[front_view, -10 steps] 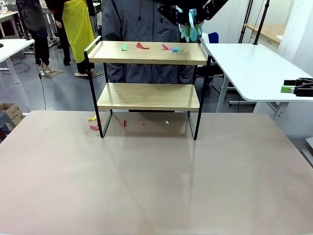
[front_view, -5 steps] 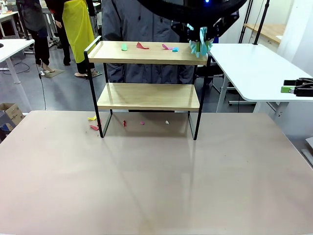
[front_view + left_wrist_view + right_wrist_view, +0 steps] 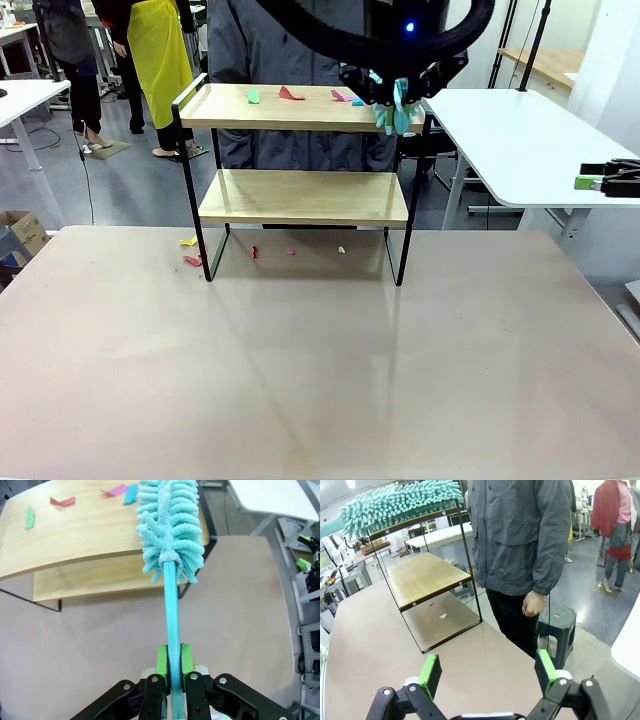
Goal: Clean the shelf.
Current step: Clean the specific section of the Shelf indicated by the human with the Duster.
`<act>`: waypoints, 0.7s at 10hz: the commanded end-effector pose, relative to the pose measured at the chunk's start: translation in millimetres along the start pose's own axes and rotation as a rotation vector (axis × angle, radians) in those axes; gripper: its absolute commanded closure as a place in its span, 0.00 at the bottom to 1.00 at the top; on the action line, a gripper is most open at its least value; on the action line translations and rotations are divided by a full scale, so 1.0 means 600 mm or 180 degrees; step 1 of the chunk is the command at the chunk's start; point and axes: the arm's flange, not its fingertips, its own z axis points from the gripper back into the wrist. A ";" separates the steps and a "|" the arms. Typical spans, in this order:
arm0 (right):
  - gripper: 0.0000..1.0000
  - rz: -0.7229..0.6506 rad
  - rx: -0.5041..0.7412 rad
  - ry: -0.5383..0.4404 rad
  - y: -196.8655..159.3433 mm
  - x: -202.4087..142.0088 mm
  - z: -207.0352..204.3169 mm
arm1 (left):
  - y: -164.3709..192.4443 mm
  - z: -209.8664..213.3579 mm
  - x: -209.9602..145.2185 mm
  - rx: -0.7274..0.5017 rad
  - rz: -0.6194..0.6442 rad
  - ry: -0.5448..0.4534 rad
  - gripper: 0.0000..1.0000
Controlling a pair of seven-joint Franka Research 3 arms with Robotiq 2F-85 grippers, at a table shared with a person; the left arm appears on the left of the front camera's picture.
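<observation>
Clamped on teal duster handle with left gripper; right gripper spread wide, empty. Ahead of left gripper, beneath duster head: shelf. Judged barely started: paper scraps uncleared on top board.

Person in grey jacket stands straight ahead of right jaws, across the tan table. Black stool ahead, off those jaws' right side, close by that person. Person in red far beyond, right. White side table ahead-right of left jaws. Cardboard box on floor, well left of left jaws.
</observation>
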 end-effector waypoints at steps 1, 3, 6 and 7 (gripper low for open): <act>0.00 0.0017 0.0002 0.0000 0.001 0.004 -0.002 | 0.042 0.007 -0.002 0.0117 0.0111 0.0078 0.87; 0.00 0.0017 0.0002 0.0000 0.001 0.004 -0.002 | 0.087 0.005 0.007 0.0335 0.0130 0.0118 0.87; 0.00 0.0017 0.0002 0.0000 0.001 0.004 -0.002 | 0.194 0.003 0.015 0.0745 0.0160 0.0211 0.87; 0.00 0.0017 0.0002 0.0000 0.001 0.004 -0.002 | 0.231 0.003 0.014 0.0896 0.0174 0.0245 0.87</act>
